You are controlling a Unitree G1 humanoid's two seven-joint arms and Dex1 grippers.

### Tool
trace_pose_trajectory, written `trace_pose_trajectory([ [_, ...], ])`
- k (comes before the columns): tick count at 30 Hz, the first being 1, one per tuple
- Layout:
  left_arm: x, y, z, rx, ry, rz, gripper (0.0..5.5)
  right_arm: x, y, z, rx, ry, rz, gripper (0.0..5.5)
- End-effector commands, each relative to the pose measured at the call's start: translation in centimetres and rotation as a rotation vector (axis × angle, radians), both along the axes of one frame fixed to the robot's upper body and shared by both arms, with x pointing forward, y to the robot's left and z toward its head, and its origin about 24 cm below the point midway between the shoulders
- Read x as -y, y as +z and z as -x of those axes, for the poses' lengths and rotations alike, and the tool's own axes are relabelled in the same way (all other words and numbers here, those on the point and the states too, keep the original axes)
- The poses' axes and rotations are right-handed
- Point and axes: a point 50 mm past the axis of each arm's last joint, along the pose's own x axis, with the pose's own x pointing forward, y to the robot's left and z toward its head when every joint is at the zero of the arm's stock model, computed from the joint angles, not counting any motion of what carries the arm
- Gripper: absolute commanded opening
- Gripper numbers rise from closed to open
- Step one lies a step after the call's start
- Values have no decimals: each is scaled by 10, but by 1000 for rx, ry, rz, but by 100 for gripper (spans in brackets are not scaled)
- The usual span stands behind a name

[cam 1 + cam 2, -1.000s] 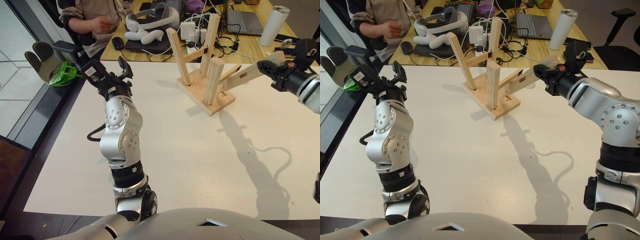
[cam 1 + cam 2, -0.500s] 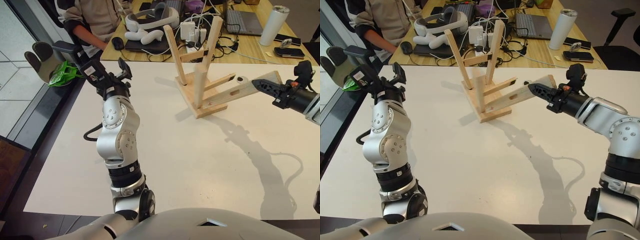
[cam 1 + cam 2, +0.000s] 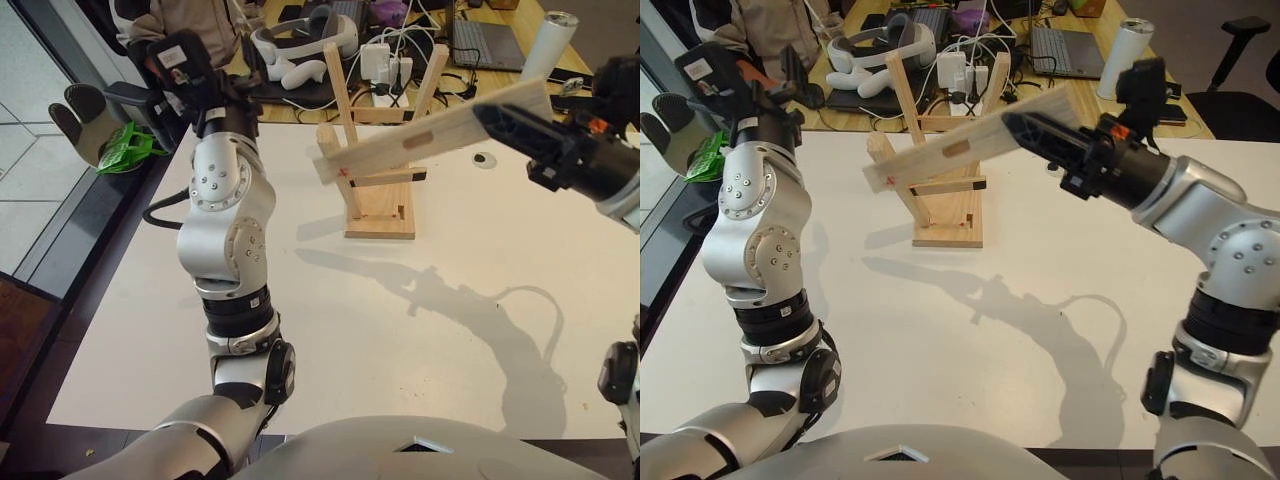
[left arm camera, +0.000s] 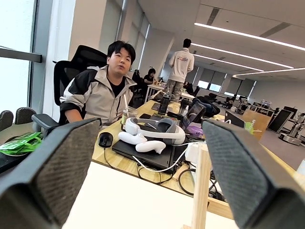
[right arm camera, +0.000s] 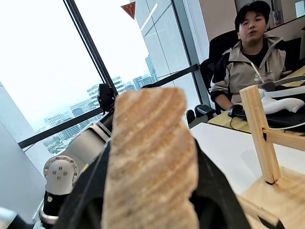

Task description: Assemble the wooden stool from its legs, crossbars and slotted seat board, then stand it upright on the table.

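The right gripper (image 3: pixel 500 112) is clamped on 1 end of a long pale wooden leg with a slot (image 3: pixel 420 138), holding it slanted in the air with its free end above the seat board's left edge. The pale square wooden seat board (image 3: pixel 380 222) lies on the white table (image 3: pixel 400 340) with 3 pale wooden legs (image 3: pixel 343 110) rising from it, 2 of them joined by a crossbar (image 3: pixel 385 115). The held leg is not joined to the seat board. The wood looks stiff, light and dry enough not to slip, but the slot joints probably loosen if levered, so a hold low on a leg near the seat board, or on the board's edges, seems safest. Left of the seat board, the left gripper (image 4: pixel 152 157) is raised, its pads spread wide with nothing between them. Beyond the seat board, a tan wooden desk (image 3: pixel 295 112) carries a white headset (image 3: pixel 305 35), white chargers with cables (image 3: pixel 385 60) and a white tumbler (image 3: pixel 545 50), and that clutter could snag a swinging leg.
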Motion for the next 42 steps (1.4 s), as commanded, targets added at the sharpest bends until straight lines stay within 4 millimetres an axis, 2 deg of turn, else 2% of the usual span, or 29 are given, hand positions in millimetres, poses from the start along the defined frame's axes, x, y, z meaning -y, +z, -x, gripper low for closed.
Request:
trace_pose_trajectory([
  [1,18,11,-2,33,-77,-69,390,-46,8,-19,66,35,-68,99],
  [5,24,14,-3,41,-117,-113,390,-76,18,-29,123,85,-112,99],
  [9,28,11,-4,27,-150,-131,390,-84,32,-37,181,77,-162,99],
  [15,34,8,-4,18,-189,-159,390,-82,39,-47,214,12,-205,99],
  [22,38,10,-2,27,-209,-176,390,-78,38,-58,182,-109,-256,99],
  [31,42,9,-1,23,-222,-167,390,-62,53,-70,104,-252,-470,99],
  [34,41,10,0,25,-219,-165,390,-50,59,-73,112,-296,-496,99],
  [36,39,9,1,27,-204,-160,390,-30,62,-76,126,-375,-482,99],
  [40,28,10,3,34,-149,-148,390,24,61,-76,131,-578,-395,99],
  [42,20,11,4,40,-109,-137,390,60,52,-73,107,-725,-337,99],
])
